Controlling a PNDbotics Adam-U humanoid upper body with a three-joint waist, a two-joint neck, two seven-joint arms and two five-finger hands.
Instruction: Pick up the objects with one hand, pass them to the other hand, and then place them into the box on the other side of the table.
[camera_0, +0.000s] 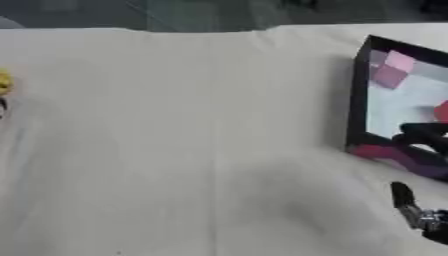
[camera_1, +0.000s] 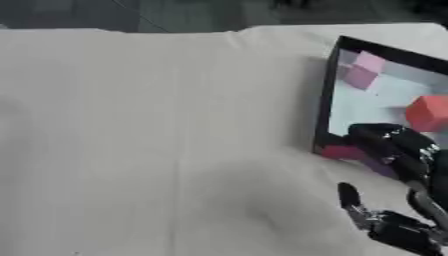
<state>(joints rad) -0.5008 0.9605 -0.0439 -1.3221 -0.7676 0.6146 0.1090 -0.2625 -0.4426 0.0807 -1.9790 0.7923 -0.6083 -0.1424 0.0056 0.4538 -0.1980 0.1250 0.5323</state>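
While the right hand (camera_1: 398, 150) hangs spread over the box (camera_1: 325, 90) rim, the table (camera_1: 157, 125) lies broad leftward

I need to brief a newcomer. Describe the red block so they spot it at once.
Find the black-walled box at the table's right edge. Inside, on its pale floor, the red cube-shaped block sits just above the robot's right hand. The other block is pink, farther back.

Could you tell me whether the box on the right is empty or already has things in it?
Not empty. The box holds a red block and a pink block on its pale floor.
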